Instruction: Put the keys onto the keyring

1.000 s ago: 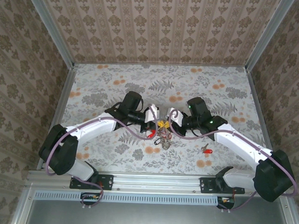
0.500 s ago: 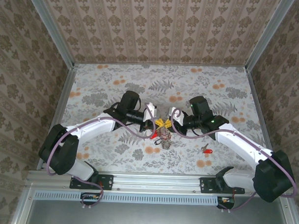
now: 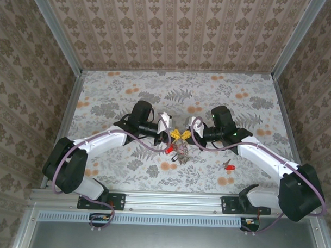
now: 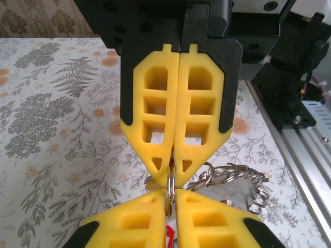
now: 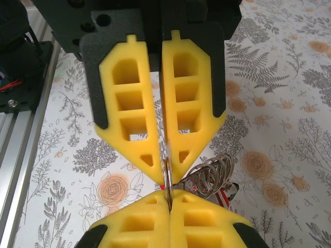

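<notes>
**Both grippers pinching the keyring near the middle of the table**

I am watching the two arms meeting nose to nose over the middle of the table, a little closer to its near edge than to its far one. The left gripper is pressing its yellow fingers flat against each other. The thin silver edge of the keyring is poking out from between their tips, so I am reading this gripper as closed on the ring.

The right gripper is facing it from the opposite side. Its fingers are showing a narrow slit higher up that is tapering away at the tips, and there they are clamping the same ring. The ring is standing edge-on to both wrist cameras and is bridging the small gap between the two pairs of fingertips.

The keys are bunching just beside the grippers on the near-edge side, tangled with several small wire rings. One red head is showing on the left of the bunch. I cannot tell whether the bunch is hanging free or resting on the surface, nor which keys are threaded on the big ring.

A single red key is lying well apart from the bunch, to the right and closer to the near edge, beside the right arm.
</notes>
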